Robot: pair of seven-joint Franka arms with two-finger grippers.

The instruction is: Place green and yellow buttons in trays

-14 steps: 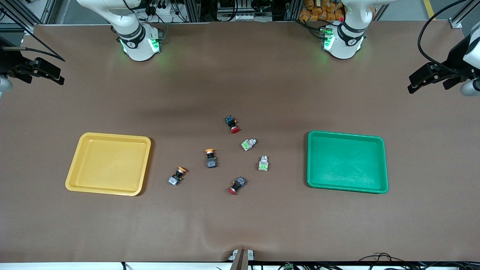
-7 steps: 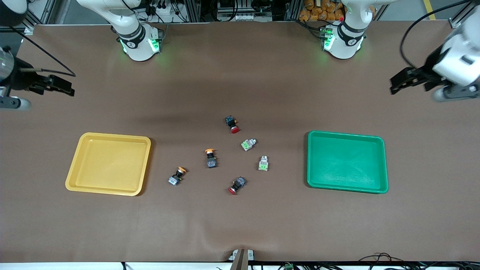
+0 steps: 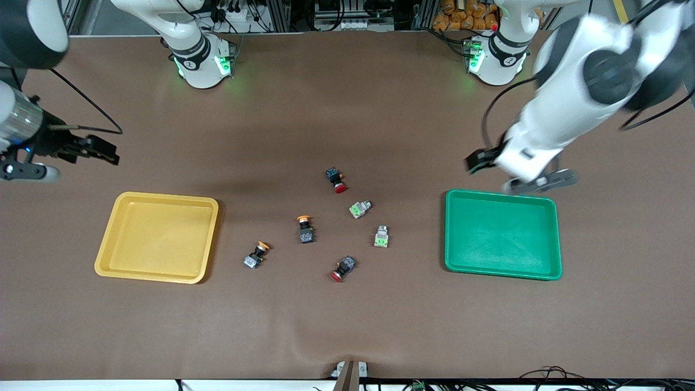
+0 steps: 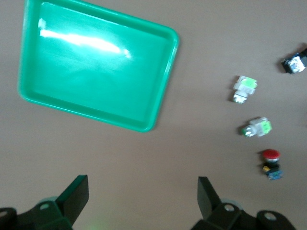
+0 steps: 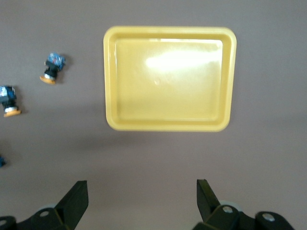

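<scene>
1. Your left gripper (image 3: 478,161) hangs over bare table just past the green tray's (image 3: 549,271) farther edge, at the corner toward the table's middle; its fingers (image 4: 74,198) stand wide apart and carry nothing
2. Your right gripper (image 3: 100,150) hovers over bare table at the right arm's end, above the strip farther from the front camera than the yellow tray (image 3: 106,260); its fingers (image 5: 76,200) are spread wide too, with nothing between them
3. You have the yellow tray lying flat toward the right arm's end and the green tray flat toward the left arm's end, well apart, with no button in either
4. You find all the buttons loose on the table between the trays
5. The two green buttons lie on the green tray's side of the cluster: one (image 3: 359,208) farther from the front camera, the other (image 3: 381,237) nearer and closer to the green tray
6. The two yellow buttons sit on the yellow tray's side: one (image 3: 305,229) near the cluster's middle, the other (image 3: 256,255) nearer the camera and closest to the yellow tray
7. Two red-capped switches share the cluster: one (image 3: 336,180) farthest from the front camera, one (image 3: 342,268) nearest it
8. You see none of the buttons touching each other, a tray or a gripper
</scene>
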